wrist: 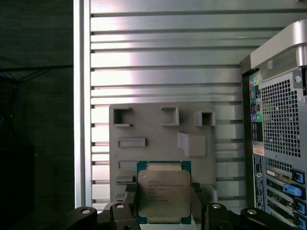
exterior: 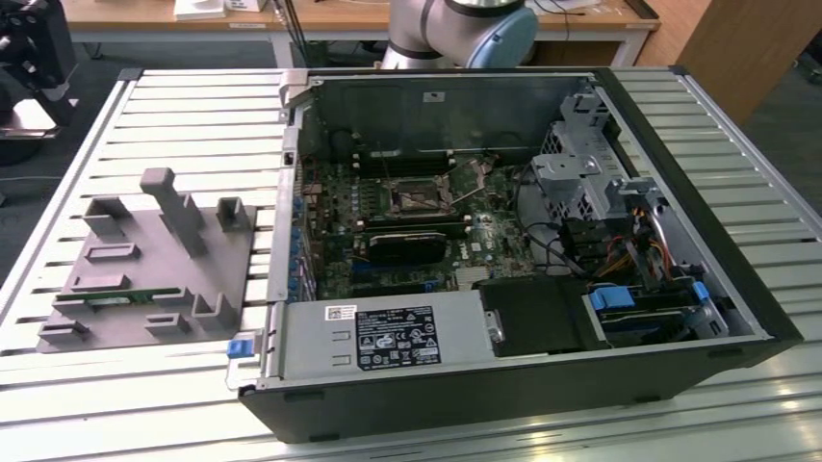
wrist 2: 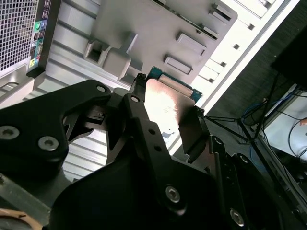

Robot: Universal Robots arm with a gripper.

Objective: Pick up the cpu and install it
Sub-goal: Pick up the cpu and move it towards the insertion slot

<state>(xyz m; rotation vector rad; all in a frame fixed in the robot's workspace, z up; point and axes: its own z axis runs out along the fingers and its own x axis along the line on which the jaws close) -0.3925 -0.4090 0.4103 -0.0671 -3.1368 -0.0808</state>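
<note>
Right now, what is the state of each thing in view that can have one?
cpu: held in the gripper, above the grey tray.
gripper: shut on the cpu.
grey tray: flat on the slatted table.
memory stick: lying in the grey tray.
computer case: on its side, side panel off.
cpu socket: looks empty.

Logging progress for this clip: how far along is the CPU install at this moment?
Done: the cpu is off the grey tray, which lies farther off behind it in the first wrist view. In hand: the gripper is shut on the cpu's edges. Left: the install; in the exterior view the motherboard socket inside the open computer case shows no chip seated.
</note>
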